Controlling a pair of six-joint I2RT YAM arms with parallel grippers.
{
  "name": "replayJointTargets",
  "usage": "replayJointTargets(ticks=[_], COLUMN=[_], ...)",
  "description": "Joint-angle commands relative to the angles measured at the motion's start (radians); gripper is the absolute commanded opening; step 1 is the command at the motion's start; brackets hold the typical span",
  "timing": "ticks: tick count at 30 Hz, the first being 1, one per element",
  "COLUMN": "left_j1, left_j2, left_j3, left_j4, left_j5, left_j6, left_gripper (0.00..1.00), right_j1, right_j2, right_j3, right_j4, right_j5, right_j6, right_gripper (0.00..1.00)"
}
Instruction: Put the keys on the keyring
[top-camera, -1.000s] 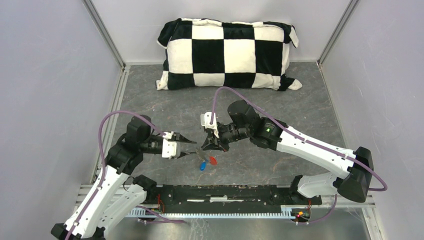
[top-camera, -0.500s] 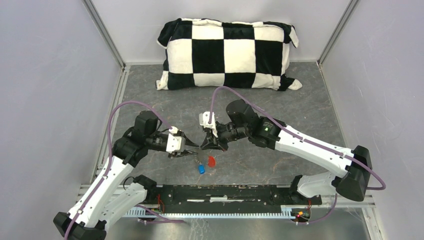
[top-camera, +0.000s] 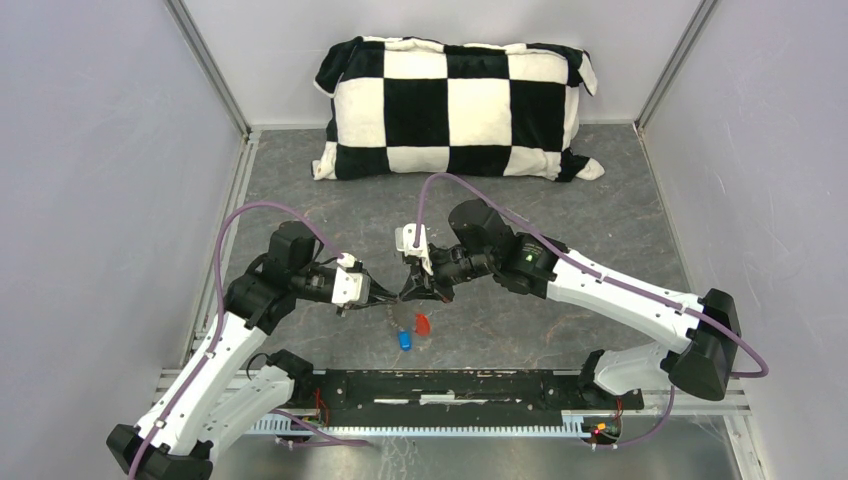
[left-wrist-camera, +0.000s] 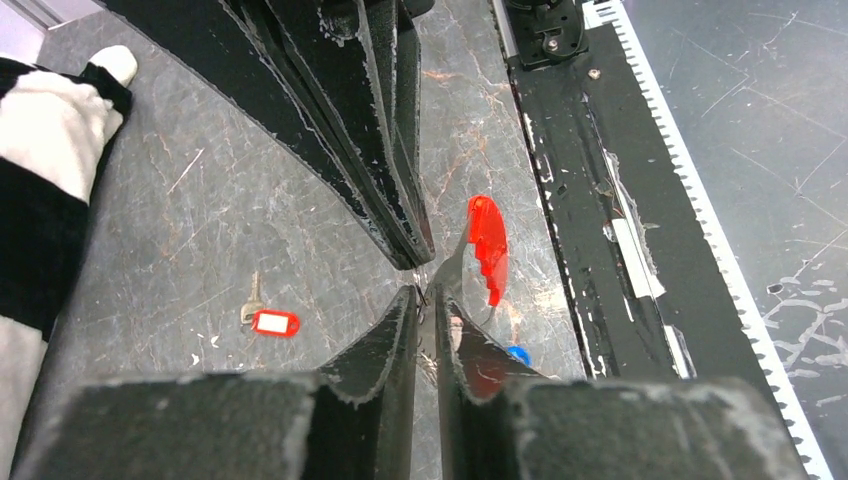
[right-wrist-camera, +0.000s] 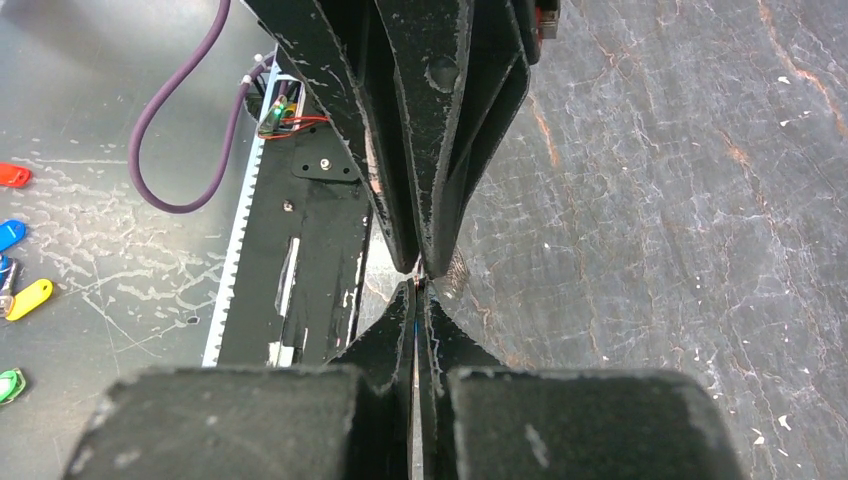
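Both arms meet tip to tip over the middle of the grey table (top-camera: 600, 200), nearer its near edge than the far wall.

Left gripper (left-wrist-camera: 427, 300): jaws narrow, only a slim gap between them. A thin silver strip belonging to the keys (left-wrist-camera: 452, 268) runs down into that gap. I cannot tell whether the pads actually pinch it.

Right gripper (right-wrist-camera: 416, 295): jaws pressed fully together, the tips just touching those of the left gripper. What sits between its tips, if anything, is too small to make out.

The keys: the strip carries a red tag (left-wrist-camera: 488, 245), which sits just beside the right gripper's fingertips on their near side. A blue tag (left-wrist-camera: 517, 353) shows nearer still, partly hidden by a left finger. From above, both tags sit just near of the meeting point. A loose key (left-wrist-camera: 274, 322) with a red-and-white tag lies flat on the table, apart from the grippers on their far side.

The keyring itself I cannot pick out with certainty.

Other items: a black-and-white chequered pillow (top-camera: 455, 108) lies against the far wall (well apart from the work).
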Motion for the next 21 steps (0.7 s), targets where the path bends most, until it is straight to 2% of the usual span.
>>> replayJointTargets(ticks=[1,9,12,18,20,21], left_j1=[-0.003,-0.003,-0.004,-0.003,-0.003,-0.003], left_j2=[-0.007,-0.005,-0.011,-0.026,-0.028,-0.030], left_j3=[0.004,-0.015,-0.023,-0.032,-0.032,-0.032], left_j4=[0.051,0.076,0.074,0.053,0.053,0.053], left_j5=[0.013,0.038,0.021,0.011,0.005,0.001], left_j6=[-0.004,-0.048,-0.046,-0.021,-0.011,-0.001], left_gripper=[0.16,0.13,0.03,0.02,0.02,0.02], right_j1=[-0.004,-0.003,-0.004,-0.004,-0.004,-0.004], right_j2=[-0.001,-0.001,-0.005,-0.012,-0.025,-0.034], right_j3=[0.051,0.038,0.033,0.023,0.011,0.000], right_j4=[0.054,0.081,0.085,0.095,0.107,0.116], right_j5=[-0.026,-0.040,-0.041,-0.046,-0.036,-0.022], right_j6=[0.007,0.021,0.021,0.022,0.021,0.021], right_gripper=[0.00,0.00,0.00,0.00,0.05,0.13])
